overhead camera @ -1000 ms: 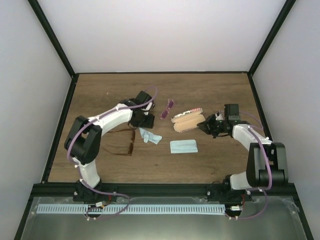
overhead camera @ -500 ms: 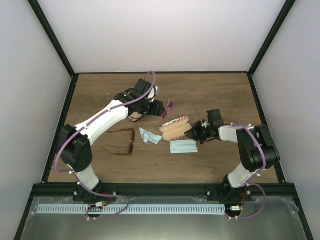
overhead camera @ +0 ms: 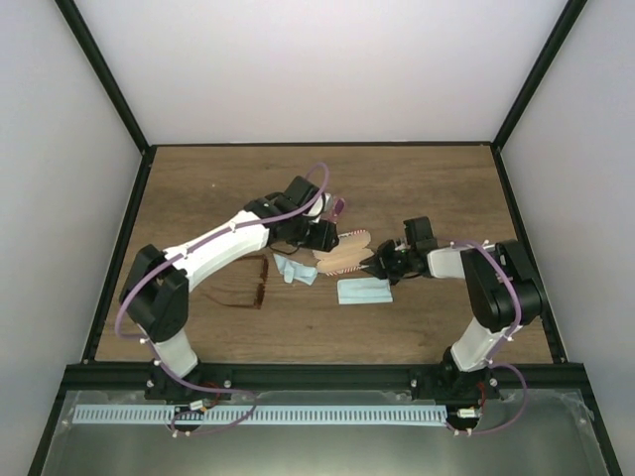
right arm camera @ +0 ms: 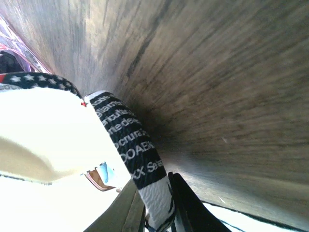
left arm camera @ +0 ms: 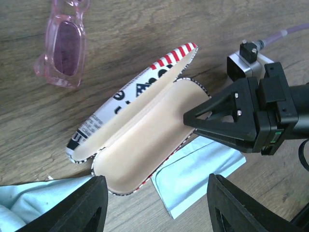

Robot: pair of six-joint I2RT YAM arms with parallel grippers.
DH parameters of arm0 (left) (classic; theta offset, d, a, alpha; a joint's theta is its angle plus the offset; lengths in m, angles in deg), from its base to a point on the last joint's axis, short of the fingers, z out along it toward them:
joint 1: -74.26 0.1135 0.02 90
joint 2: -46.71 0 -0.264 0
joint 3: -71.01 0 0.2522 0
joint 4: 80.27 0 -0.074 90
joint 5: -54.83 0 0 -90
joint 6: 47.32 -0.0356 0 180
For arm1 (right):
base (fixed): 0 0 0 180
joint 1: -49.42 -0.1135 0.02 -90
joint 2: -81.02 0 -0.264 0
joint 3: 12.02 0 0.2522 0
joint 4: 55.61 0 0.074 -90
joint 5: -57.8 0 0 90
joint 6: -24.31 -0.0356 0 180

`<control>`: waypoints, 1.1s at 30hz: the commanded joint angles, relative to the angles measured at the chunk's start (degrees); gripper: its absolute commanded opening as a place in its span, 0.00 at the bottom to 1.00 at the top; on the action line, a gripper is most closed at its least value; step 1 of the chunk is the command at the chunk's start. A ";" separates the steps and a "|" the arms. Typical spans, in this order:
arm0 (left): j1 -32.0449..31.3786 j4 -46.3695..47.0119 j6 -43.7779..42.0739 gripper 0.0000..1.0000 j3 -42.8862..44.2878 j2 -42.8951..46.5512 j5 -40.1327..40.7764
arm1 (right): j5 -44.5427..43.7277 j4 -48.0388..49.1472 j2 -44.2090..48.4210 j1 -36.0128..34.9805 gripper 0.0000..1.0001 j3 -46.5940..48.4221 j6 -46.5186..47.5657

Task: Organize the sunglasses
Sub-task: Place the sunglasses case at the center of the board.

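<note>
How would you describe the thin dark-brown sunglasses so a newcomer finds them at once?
On the brown wooden table, look beside the white left arm, left of the crumpled light blue cloth. There lie the thin dark-brown sunglasses: slim and dark-rimmed, unlike the chunky pink plastic sunglasses farther back.

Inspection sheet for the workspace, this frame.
Surface: wood table.
Job's things: brown sunglasses unfolded on table, left of both grippers, untouched; pink sunglasses; open striped case.
Clutter: folded cloth; crumpled cloth.
Grippers: left gripper open above case; right gripper shut on case's end.
Cables: purple cable loops off left wrist; another at right wrist.
Surroundings: white walls, black frame.
</note>
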 commanded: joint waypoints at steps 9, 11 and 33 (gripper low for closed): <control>-2.51 3.69 -0.69 0.58 -0.48 -8.36 -2.20 | -1.47 -8.24 -0.59 -0.61 0.34 6.48 3.42; -2.56 3.90 -0.77 0.58 -0.15 -9.32 -2.49 | -2.33 -11.52 0.22 -0.64 0.39 8.32 5.53; -3.89 8.64 1.72 0.55 -6.47 -11.01 -2.17 | -10.37 -37.93 17.71 6.33 0.45 9.20 26.03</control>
